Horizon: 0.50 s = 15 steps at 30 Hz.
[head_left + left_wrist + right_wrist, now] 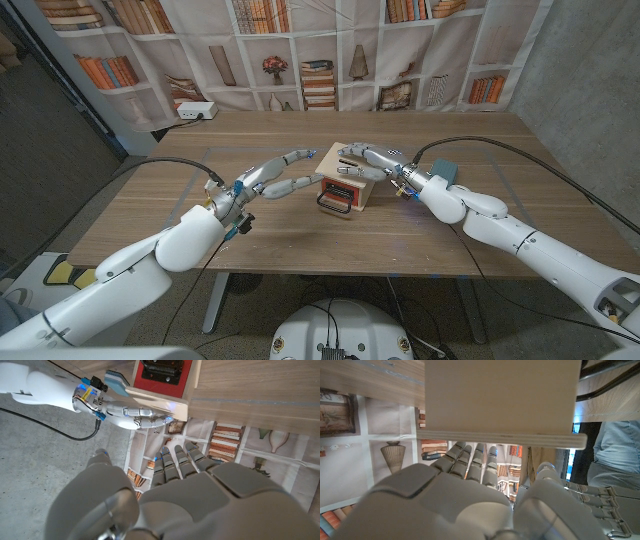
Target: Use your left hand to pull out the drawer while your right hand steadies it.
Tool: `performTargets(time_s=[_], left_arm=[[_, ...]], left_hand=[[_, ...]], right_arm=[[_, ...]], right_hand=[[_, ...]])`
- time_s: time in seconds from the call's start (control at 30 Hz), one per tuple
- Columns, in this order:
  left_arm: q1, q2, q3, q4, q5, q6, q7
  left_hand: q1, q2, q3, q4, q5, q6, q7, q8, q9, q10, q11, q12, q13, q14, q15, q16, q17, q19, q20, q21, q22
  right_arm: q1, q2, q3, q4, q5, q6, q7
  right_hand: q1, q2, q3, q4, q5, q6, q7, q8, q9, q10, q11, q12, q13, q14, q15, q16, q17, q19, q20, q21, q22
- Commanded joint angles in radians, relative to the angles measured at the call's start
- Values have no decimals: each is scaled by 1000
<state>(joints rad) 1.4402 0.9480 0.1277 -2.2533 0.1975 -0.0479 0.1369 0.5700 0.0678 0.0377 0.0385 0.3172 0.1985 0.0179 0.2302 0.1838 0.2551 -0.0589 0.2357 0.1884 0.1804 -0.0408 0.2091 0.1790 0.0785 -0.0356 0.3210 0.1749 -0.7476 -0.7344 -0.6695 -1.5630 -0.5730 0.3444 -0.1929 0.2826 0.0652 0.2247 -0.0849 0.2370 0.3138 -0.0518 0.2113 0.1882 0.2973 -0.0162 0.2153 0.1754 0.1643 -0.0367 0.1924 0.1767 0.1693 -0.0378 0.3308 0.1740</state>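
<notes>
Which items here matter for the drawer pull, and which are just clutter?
Belongs to the job:
- small light wooden box with red drawer front and black metal handle
- left hand, reaching toward the box's side
- right hand, resting on the box top

Just lying about:
- teal block behind the right wrist
- white power strip at the table's far edge

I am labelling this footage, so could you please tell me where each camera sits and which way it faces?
Head view: on the robot's head, looking down at the wooden table and small pale wooden drawer box with red front; both arms show.
Left wrist view: on the left wrist, looking along the left robot hand toward the box.
Right wrist view: along the right robot hand, under the box.
All share the box.
</notes>
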Motion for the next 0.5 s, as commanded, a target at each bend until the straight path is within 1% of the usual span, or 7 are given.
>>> performTargets(time_s=[0.03,0.07,0.23,0.27,0.33,0.37,0.5], left_arm=[[-32,4,18,14,3,10,-25],[-32,7,19,12,8,14,-25],[-29,15,26,2,86,38,11],[-27,16,26,2,95,36,16],[-25,26,22,1,97,30,9],[-23,32,20,-3,100,35,2],[-9,71,12,-42,164,99,-27]], left_hand=[[3,8,5,0,-1,12,-1,2,4,5,0,-3,2,10,-7,0,4,1,-49,-4,1],[3,9,5,0,-1,12,-1,2,4,6,0,-4,2,10,-7,0,4,1,-48,-5,1],[5,11,6,-1,-3,21,-6,4,4,12,-2,-3,2,12,-10,-1,4,2,-47,-7,1],[7,14,7,-1,-5,34,-12,7,4,23,-5,0,2,18,-11,0,4,6,-47,-8,1],[11,20,9,-2,-9,50,-18,10,4,36,-6,1,2,35,-20,4,4,20,-43,-7,2],[16,24,12,-4,-11,60,-17,11,4,44,-12,2,2,41,-21,4,4,29,-41,-7,2],[43,44,27,-15,-21,107,-21,19,4,89,-22,9,2,78,-32,8,2,63,-32,-6,2]], right_arm=[[3,-13,-25,-16,-8,-64,51],[3,-14,-25,-16,-5,-67,54],[1,-16,-30,-27,8,-98,83],[1,-15,-31,-25,12,-99,85],[1,-14,-34,-23,17,-99,86],[1,-14,-35,-22,19,-98,85],[3,-12,-40,-18,25,-95,89]], right_hand=[[2,11,5,-5,2,23,3,7,2,16,-1,9,4,16,-33,6,1,16,-59,3,6],[2,11,5,-6,1,34,1,10,2,19,0,9,4,17,-32,5,1,18,-60,2,6],[-1,12,4,-4,-2,44,1,10,2,40,-2,15,4,35,-31,9,2,32,-58,2,6],[-2,13,4,-4,-2,46,1,10,2,41,-3,14,4,40,-33,10,2,36,-58,3,7],[-3,14,3,-4,-3,51,1,11,2,49,-1,17,4,46,-35,11,3,39,-59,2,7],[-3,14,3,-3,-4,53,0,11,2,51,-1,17,4,47,-35,10,3,41,-59,2,7],[-4,15,3,-3,-5,57,-1,11,2,56,-2,18,4,49,-34,10,3,44,-59,2,7]])
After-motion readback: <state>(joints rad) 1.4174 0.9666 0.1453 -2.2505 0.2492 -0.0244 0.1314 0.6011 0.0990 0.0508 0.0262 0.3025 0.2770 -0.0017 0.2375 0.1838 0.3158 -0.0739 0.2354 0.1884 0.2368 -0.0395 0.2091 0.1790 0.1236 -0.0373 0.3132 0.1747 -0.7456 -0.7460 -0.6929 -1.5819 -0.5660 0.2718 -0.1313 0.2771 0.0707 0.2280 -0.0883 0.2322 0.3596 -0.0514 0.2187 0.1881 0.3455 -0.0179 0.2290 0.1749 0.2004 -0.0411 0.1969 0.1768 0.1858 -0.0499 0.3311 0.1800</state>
